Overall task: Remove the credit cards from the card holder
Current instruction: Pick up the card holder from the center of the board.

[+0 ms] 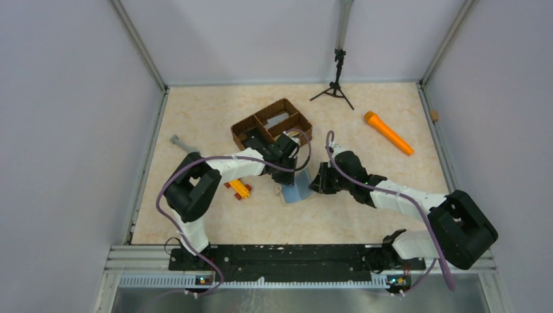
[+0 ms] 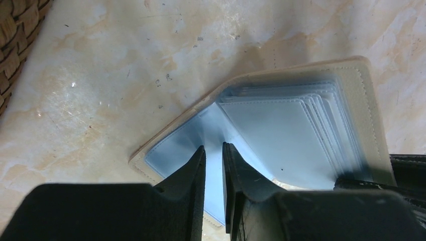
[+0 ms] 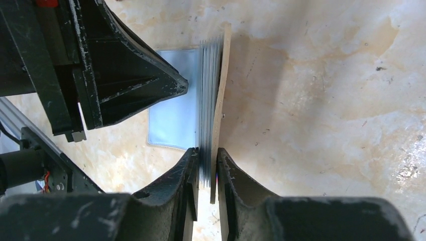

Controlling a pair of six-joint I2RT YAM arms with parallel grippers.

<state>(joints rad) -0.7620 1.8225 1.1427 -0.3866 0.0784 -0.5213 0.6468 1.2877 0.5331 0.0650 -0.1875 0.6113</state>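
The card holder [image 1: 295, 193] lies open on the table, cream outside and pale blue inside [image 2: 281, 135]. One flap lies flat. The other cover [image 3: 221, 85] stands upright with its stack of blue sleeves. My right gripper [image 3: 207, 156] is shut on the near edge of that cover and the sleeves, and it shows at the holder's right side in the top view [image 1: 317, 184]. My left gripper [image 2: 213, 150] points down at the flat blue flap near the fold; a narrow gap shows between its jaws with nothing seen in it. The credit cards are hidden.
A brown wicker divided tray [image 1: 245, 130] stands just behind the left gripper, with a pale flat thing in one compartment. An orange cylinder [image 1: 388, 133] lies at the back right, a small black tripod [image 1: 336, 88] at the back, a yellow-red toy [image 1: 239, 189] and a grey tool [image 1: 180, 141] on the left.
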